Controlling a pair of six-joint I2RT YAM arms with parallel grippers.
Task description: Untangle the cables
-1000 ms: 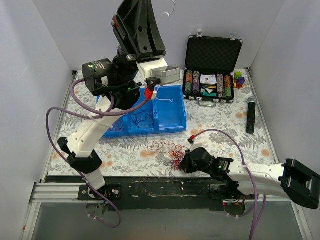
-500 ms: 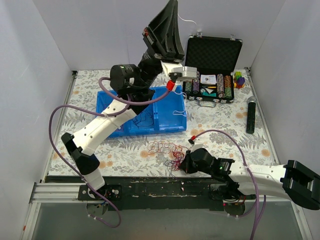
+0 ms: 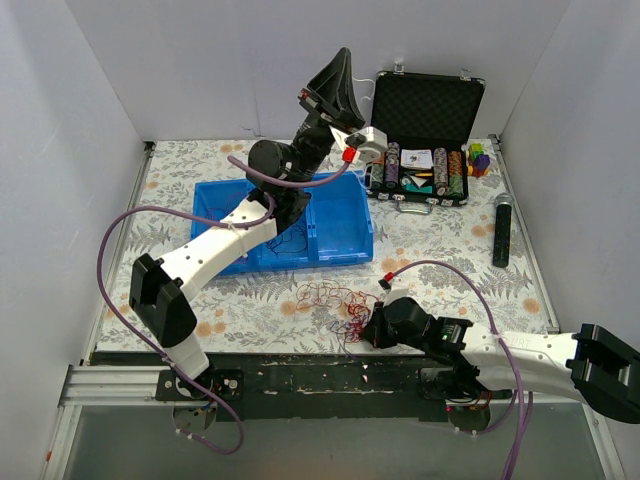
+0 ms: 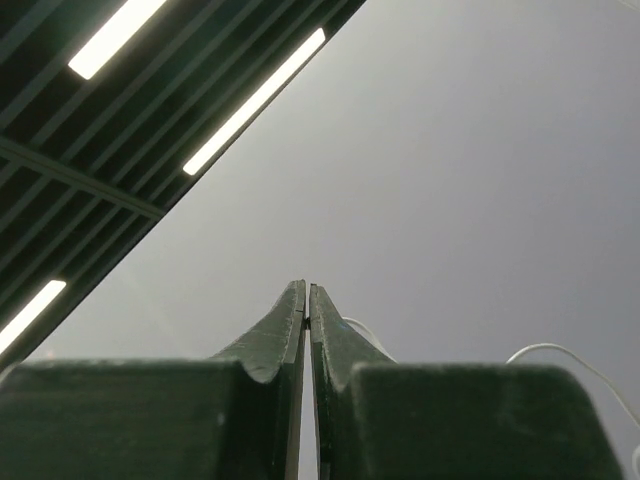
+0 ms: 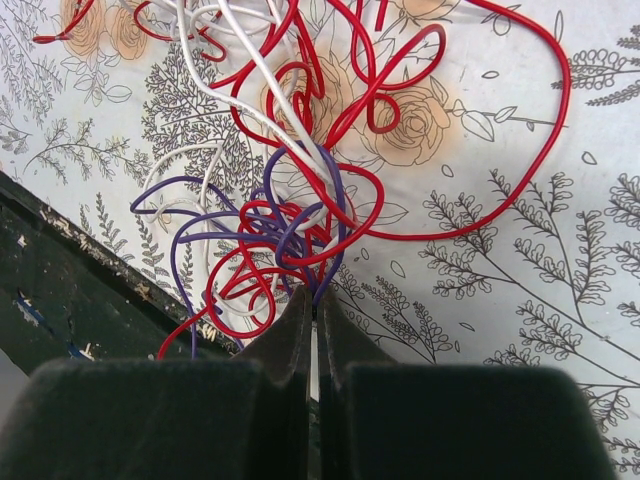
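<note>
The cables lie as a tangle (image 3: 333, 299) of red, white and purple wires on the flowered table near its front edge. My right gripper (image 3: 366, 329) lies low at the tangle's right side. In the right wrist view it is shut (image 5: 313, 303), with purple strands of the tangle (image 5: 300, 190) running into the jaws. My left gripper (image 3: 343, 58) is raised high at the back, pointing up. In the left wrist view its jaws are shut (image 4: 307, 290), and a thin white cable (image 4: 372, 335) comes out beside the right finger.
A blue bin (image 3: 345, 245) with a divider stands mid-table, with more dark thin wires (image 3: 290, 240) in it. An open black case of poker chips (image 3: 425, 165) sits at the back right, coloured blocks (image 3: 480, 158) beside it. A black cylinder (image 3: 502, 230) lies at the right edge.
The left arm has swung to the right, carrying its raised shut gripper from above the bin's left part to near the chip case. The right gripper has stayed at the tangle.
</note>
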